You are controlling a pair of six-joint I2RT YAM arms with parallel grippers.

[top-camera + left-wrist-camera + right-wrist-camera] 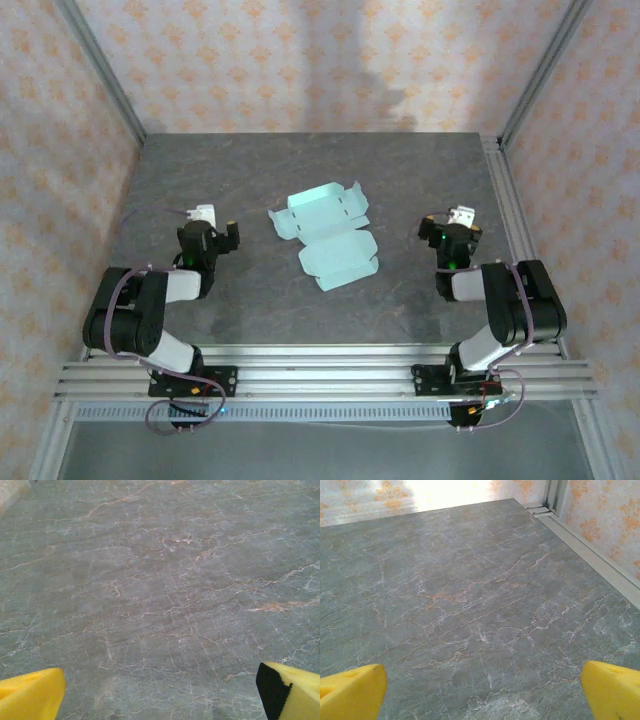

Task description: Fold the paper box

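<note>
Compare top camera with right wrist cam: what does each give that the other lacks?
Top camera: the unfolded paper box lying mid-table between the left gripper and right gripper, neither touching it. Right wrist: a close-up of its yellow fingertips spread wide, nothing between them. Shared: grey marbled table, patterned wall, metal rail along the right edge.
</note>
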